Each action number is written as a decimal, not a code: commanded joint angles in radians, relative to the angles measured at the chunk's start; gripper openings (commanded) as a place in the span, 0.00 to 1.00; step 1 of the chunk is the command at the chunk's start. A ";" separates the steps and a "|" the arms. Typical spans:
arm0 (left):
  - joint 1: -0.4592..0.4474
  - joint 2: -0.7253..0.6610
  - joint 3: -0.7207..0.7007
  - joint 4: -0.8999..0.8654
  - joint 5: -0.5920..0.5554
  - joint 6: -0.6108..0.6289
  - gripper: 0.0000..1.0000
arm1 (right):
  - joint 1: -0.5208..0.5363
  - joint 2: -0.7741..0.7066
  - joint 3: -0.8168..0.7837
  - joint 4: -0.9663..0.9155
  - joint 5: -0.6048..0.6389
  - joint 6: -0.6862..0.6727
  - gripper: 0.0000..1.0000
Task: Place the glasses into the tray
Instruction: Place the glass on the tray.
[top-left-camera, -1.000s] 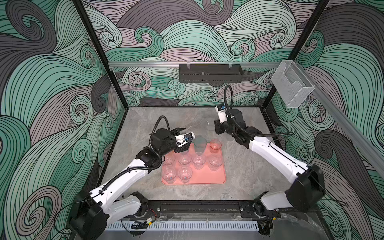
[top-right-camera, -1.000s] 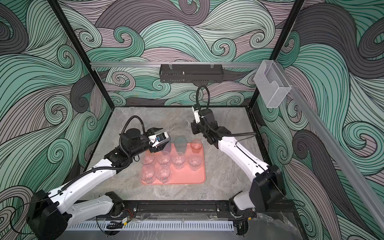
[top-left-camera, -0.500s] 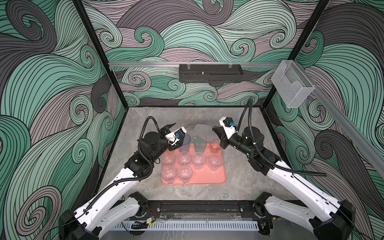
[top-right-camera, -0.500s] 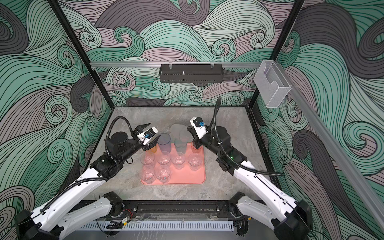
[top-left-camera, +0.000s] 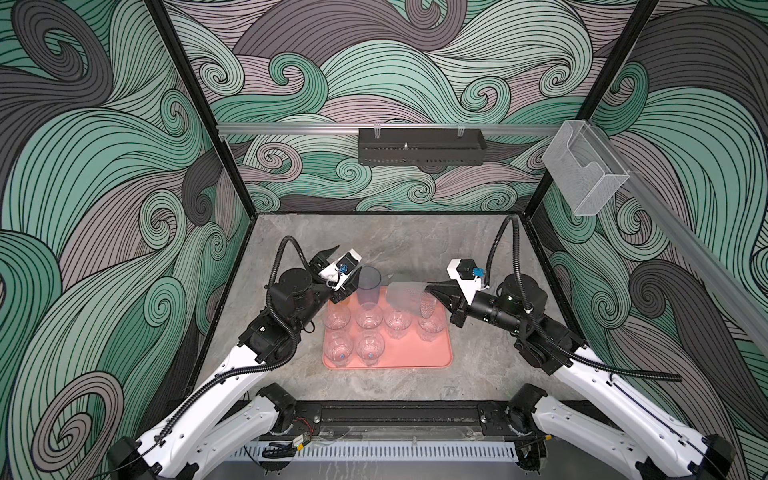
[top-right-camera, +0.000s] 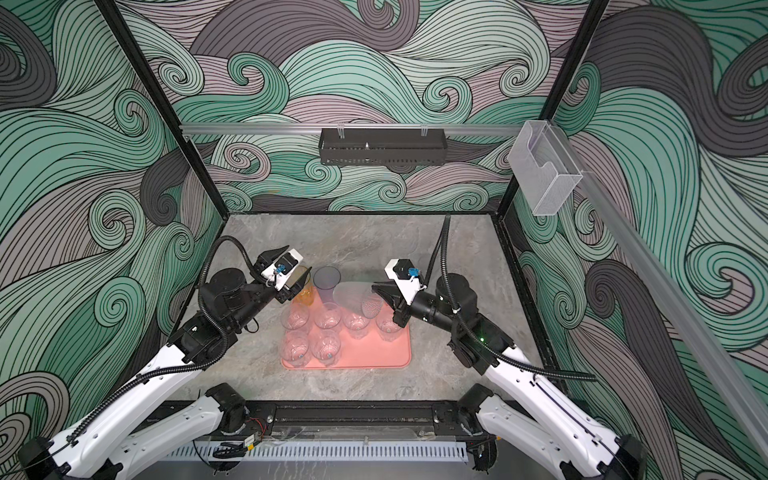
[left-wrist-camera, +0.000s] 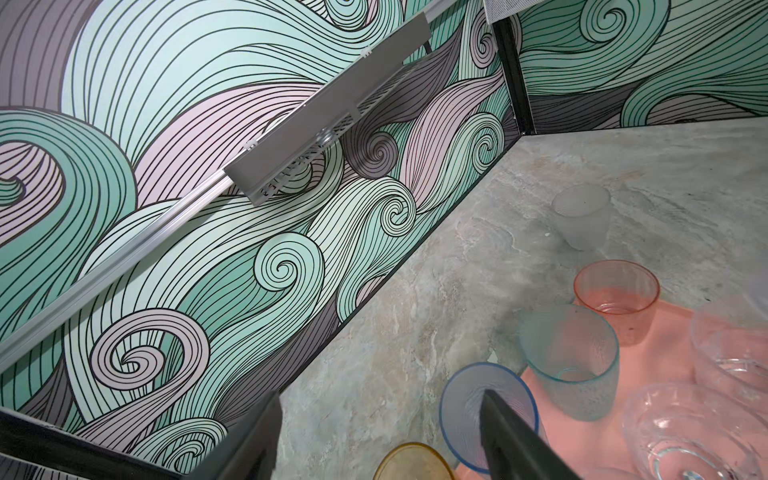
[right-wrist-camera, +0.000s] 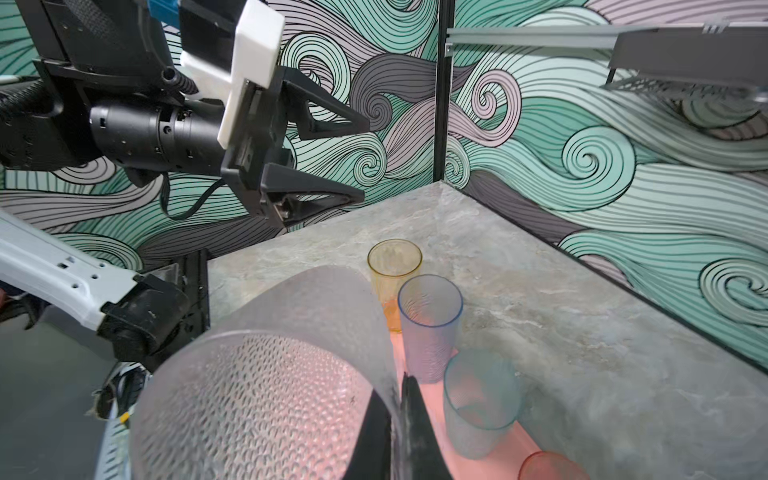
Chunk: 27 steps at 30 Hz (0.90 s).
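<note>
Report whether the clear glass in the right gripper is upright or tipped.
Tipped. The clear glass lies almost sideways over the tray, mouth toward the right gripper, whose shut jaws pinch its rim.

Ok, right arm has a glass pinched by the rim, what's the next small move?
Probably swing the clear glass upright and lower it onto the bare near-right part of the tray. The right tool pinches its rim, it hangs tilted over the far end, and that part looks free.

We are in a robotics lab cell: wave-printed walls (top-left-camera: 104, 187) and black frame posts (top-left-camera: 200, 99) box in a stone-look tabletop (top-left-camera: 395, 237), with a left arm (top-left-camera: 208, 386) and right arm (top-left-camera: 602, 386) mounted at its front.
</note>
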 joint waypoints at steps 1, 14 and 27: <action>-0.005 -0.020 0.007 -0.026 -0.038 -0.054 0.76 | 0.005 -0.025 -0.008 -0.032 -0.042 0.139 0.00; -0.005 0.011 -0.003 -0.011 -0.028 -0.102 0.75 | 0.005 -0.050 0.099 -0.445 0.125 0.290 0.00; -0.006 0.018 -0.014 -0.056 -0.020 -0.176 0.75 | 0.091 0.005 0.118 -0.617 0.400 0.462 0.00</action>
